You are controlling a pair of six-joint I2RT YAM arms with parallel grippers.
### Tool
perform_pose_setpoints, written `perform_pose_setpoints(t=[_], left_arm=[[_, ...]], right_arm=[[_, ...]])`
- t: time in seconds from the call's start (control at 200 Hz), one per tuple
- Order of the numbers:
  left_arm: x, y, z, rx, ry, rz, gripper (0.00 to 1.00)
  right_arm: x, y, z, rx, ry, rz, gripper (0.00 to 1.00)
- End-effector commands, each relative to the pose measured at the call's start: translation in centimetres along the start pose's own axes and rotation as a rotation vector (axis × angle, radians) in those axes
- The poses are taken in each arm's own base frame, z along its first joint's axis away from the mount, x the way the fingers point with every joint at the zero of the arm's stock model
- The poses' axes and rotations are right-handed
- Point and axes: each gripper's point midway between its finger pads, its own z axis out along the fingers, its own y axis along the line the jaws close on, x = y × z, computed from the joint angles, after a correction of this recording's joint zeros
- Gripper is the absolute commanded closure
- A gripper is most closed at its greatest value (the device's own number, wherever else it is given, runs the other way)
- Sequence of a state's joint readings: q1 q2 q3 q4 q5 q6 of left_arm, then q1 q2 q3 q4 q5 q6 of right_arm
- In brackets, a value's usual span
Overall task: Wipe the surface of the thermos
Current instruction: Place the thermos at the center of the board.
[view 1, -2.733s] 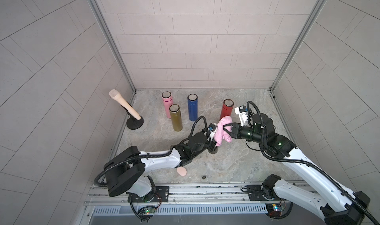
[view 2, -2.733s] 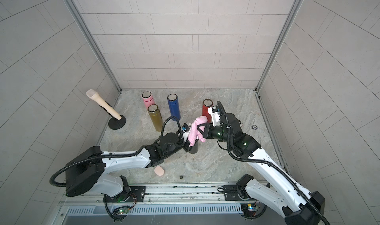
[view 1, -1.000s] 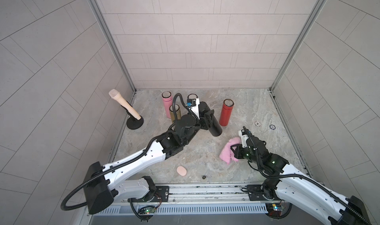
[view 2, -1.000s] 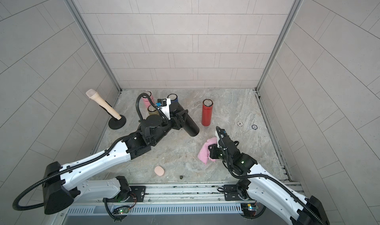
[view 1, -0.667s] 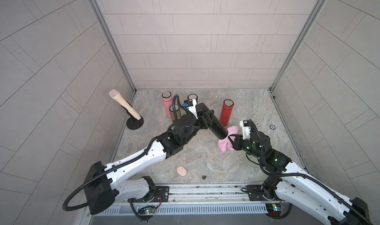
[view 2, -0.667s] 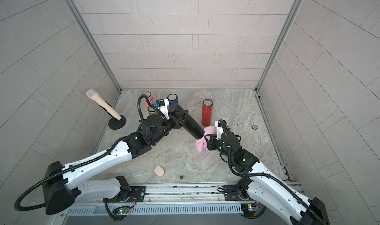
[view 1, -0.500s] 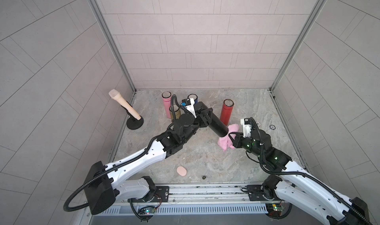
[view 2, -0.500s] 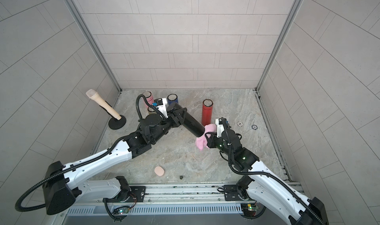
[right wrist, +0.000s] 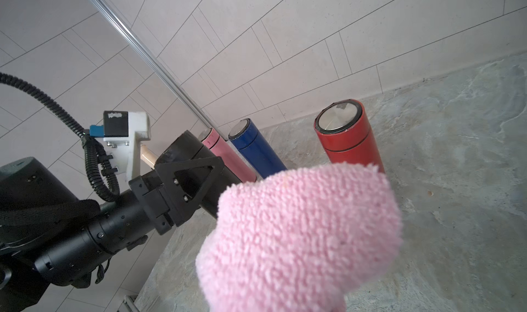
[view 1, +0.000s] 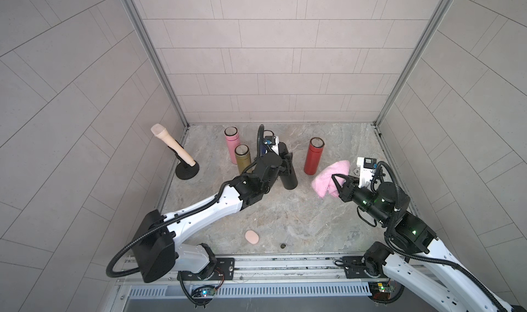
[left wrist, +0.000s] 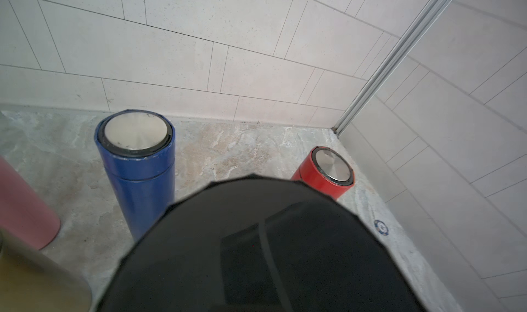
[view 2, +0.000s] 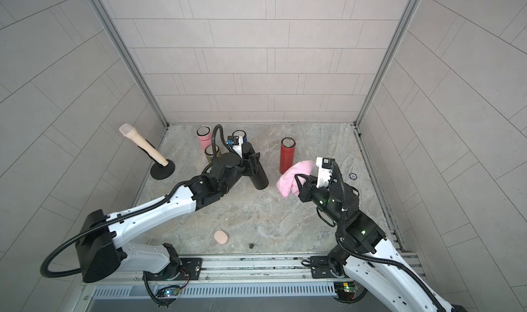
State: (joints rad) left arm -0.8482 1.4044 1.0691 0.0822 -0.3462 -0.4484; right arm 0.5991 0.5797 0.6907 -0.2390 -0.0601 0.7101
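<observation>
Black thermos (view 1: 289, 178) tilted over mid floor (view 1: 285, 219), clamped mid-body by L gripper (view 1: 286, 160), jaws part-open round it. Lower end aimed twd pink cloth (view 1: 328, 179), bunched in shut R gripper (view 1: 338, 183), apart on thermos's right. Prob. next: cloth across.

The thermos (view 1: 288, 176) is a plain glossy black cylinder, seen in both top views (view 2: 259, 178). It leans at a tilt, top end toward the back wall and lower end toward the front. The left gripper (view 1: 286, 161) clamps it around the upper body. Whether its base touches the floor (view 1: 285, 219) cannot be told. It fills the lower part of the left wrist view (left wrist: 256, 253).

The cloth (view 1: 340, 168) is a fluffy pink terry piece (bunched into a rounded wad), pinched in the right gripper (view 1: 336, 183) and held off the floor, well apart from the thermos.
</observation>
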Motion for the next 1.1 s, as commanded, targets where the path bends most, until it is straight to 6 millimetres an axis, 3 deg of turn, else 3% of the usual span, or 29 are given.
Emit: perform_pose_setpoints(t=[0.0,0.23,0.365,0.595,0.811,0.871,0.981,1.001,1.016,1.096], left_arm=[[-3.6,-0.9,1.9,-0.012,-0.094,0.077,1.00],[-2.4,-1.0,8.0,-0.032,-0.058,0.153,1.00],[-1.7,-1.3,10.7,-0.027,-0.038,0.170,1.00],[-0.5,-1.7,13.7,-0.028,-0.060,0.208,1.00],[0.7,-1.1,14.6,-0.047,-0.069,0.213,1.00],[1.1,-0.8,14.7,-0.059,-0.063,0.216,0.85],[1.6,-0.4,14.4,-0.060,-0.065,0.217,0.31],[1.6,-0.4,14.2,-0.058,-0.070,0.215,0.10],[1.5,-0.4,14.2,-0.058,-0.072,0.216,0.03],[1.1,-0.3,13.6,-0.060,-0.080,0.223,0.00]], right_arm=[[1.5,-1.7,0.9,0.081,0.058,-0.023,1.00],[0.8,-1.9,1.3,0.122,0.062,-0.063,1.00],[0.6,-1.6,1.6,0.117,0.062,-0.086,1.00],[0.6,-1.8,1.9,0.123,0.060,-0.107,1.00],[0.9,-2.0,1.9,0.127,0.066,-0.112,1.00],[1.0,-2.2,2.0,0.132,0.067,-0.114,1.00],[1.1,-2.2,2.1,0.132,0.071,-0.111,1.00],[1.1,-2.2,2.1,0.131,0.070,-0.112,1.00],[1.0,-2.2,2.1,0.132,0.068,-0.109,1.00],[0.9,-2.2,2.1,0.132,0.064,-0.107,1.00]])
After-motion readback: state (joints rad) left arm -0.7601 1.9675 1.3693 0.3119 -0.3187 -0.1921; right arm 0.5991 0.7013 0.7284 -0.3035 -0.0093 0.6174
